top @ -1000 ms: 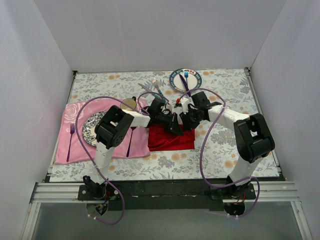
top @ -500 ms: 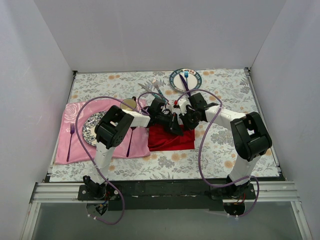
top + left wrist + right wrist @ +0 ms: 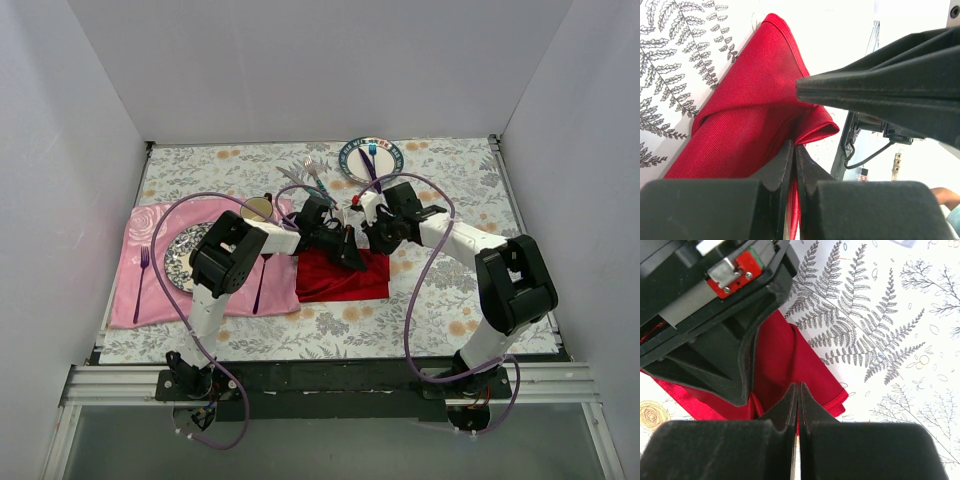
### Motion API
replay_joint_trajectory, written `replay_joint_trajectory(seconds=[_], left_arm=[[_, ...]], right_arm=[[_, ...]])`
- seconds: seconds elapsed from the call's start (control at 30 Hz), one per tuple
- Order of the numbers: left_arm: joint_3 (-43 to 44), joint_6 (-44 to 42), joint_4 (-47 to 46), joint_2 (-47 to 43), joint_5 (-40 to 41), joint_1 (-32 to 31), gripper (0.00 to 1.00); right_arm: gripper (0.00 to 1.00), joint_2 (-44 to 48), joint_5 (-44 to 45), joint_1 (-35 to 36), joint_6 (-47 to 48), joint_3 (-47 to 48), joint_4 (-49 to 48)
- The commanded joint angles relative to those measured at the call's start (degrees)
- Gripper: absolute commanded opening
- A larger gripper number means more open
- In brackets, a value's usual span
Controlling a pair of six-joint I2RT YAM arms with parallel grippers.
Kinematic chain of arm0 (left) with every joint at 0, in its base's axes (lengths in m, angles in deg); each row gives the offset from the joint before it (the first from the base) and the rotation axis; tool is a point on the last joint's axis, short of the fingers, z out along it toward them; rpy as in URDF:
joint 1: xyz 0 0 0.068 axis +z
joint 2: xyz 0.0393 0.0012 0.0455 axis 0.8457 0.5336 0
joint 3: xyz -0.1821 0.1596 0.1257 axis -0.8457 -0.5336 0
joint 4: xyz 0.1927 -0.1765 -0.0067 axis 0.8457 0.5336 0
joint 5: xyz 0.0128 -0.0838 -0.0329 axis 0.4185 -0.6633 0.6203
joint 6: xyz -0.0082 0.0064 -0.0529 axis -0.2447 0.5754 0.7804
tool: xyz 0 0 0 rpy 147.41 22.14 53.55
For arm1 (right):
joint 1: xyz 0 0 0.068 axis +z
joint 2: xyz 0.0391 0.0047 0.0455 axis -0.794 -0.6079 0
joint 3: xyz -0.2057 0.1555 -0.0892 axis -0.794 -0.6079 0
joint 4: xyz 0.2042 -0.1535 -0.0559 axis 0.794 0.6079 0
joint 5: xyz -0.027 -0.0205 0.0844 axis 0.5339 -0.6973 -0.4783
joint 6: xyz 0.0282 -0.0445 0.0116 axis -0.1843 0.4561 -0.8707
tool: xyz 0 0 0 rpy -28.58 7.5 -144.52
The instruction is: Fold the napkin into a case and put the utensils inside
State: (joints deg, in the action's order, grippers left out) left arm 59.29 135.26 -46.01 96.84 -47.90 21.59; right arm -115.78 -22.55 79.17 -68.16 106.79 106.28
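Note:
The red napkin (image 3: 345, 280) lies partly folded on the floral tablecloth, its far edge lifted under both grippers. My left gripper (image 3: 343, 252) is shut on a fold of the napkin (image 3: 750, 100); red cloth shows between its closed fingertips (image 3: 794, 146). My right gripper (image 3: 377, 243) stands close beside it at the napkin's far right corner (image 3: 785, 355), shut with its tips (image 3: 799, 385) just above the cloth there. The teal-handled silver utensils (image 3: 312, 175) lie on the tablecloth just behind the grippers.
A pink rose-patterned placemat (image 3: 140, 300) at the left carries a patterned plate (image 3: 183, 255), a purple fork (image 3: 143, 270) and a purple spoon (image 3: 259, 285). A gold disc (image 3: 257, 208) sits at its far corner. A second plate (image 3: 352, 155) holds blue and purple cutlery.
My right gripper has closed from partly open just above the napkin's corner, and its arm has swung a little to the right. The left gripper has stayed shut on the cloth.

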Motion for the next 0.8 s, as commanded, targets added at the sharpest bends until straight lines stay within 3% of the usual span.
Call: replay_joint_trajectory(seconds=[0.0,0.2,0.33,0.37,0.77], left_arm=[[-0.8,0.6,-0.7,-3.7,-1.0,0.2,0.00],[-0.8,1.1,-0.7,-4.1,-1.2,0.2,0.00],[-0.7,0.9,-0.5,-3.8,-1.3,0.2,0.00],[-0.7,0.8,-0.5,-3.7,-1.3,0.2,0.00],[-0.5,0.7,-0.4,-3.4,-1.1,0.2,0.00]], right_arm=[[0.01,2.2,-1.7,-0.8,0.8,-0.3,-1.3],[0.01,-1.6,-4.5,-0.7,0.4,2.5,2.4],[0.34,-2.4,-3.3,-0.7,-2.2,3.5,1.8],[0.35,-2.2,-3.0,-0.4,-2.3,3.5,1.8],[0.30,-4.9,3.2,2.0,-2.6,4.0,2.5]])
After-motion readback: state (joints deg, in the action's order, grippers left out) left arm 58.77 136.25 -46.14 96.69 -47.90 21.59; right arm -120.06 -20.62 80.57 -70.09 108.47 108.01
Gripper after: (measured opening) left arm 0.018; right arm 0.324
